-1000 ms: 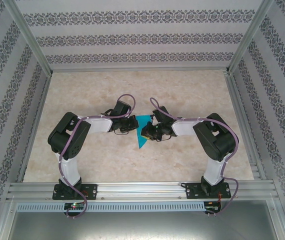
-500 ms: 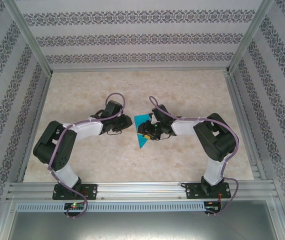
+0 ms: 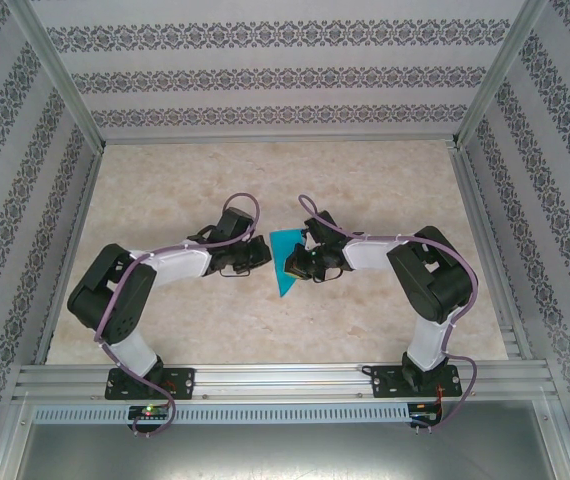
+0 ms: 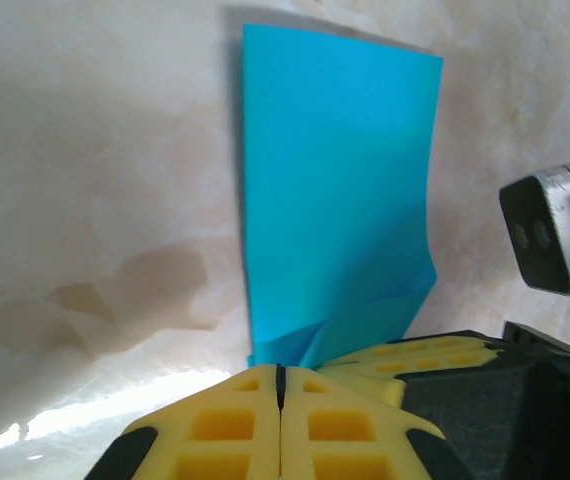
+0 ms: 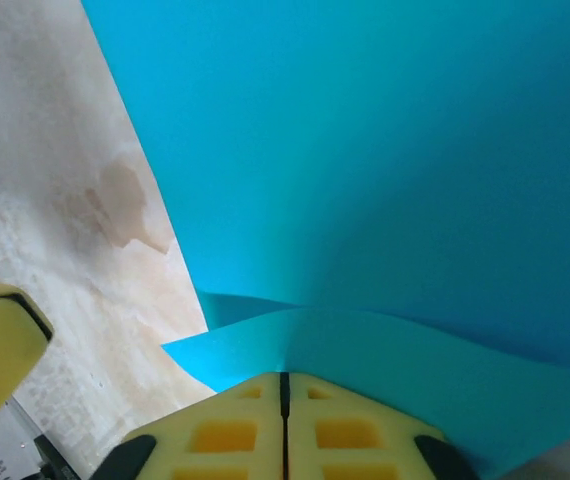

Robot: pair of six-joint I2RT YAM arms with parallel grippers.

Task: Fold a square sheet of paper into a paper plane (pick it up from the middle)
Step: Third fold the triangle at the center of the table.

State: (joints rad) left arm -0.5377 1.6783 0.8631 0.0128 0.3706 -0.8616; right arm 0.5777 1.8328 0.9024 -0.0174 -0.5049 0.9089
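Observation:
The teal-blue square sheet of paper [image 3: 286, 266] lies folded at mid table, narrowing to a point toward the near edge. My left gripper hovers just left of it and my right gripper meets it from the right. In the left wrist view the sheet [image 4: 335, 180] runs away from my shut left gripper [image 4: 280, 372], its near edge creased up toward my right gripper's fingers. In the right wrist view a raised flap of the sheet [image 5: 365, 150] runs into my shut right gripper [image 5: 285, 378].
The right gripper's yellow fingers [image 4: 415, 355] and its wrist camera [image 4: 555, 235] sit close beside my left jaws. Bare marbled tabletop [image 3: 385, 190] surrounds the sheet. Patterned walls and metal rails [image 3: 265, 378] enclose the table.
Both grippers opened briefly and shut again, only the right one at the sheet. The left arm drew back to the left, then returned toward the sheet's left edge. The sheet stayed in place.

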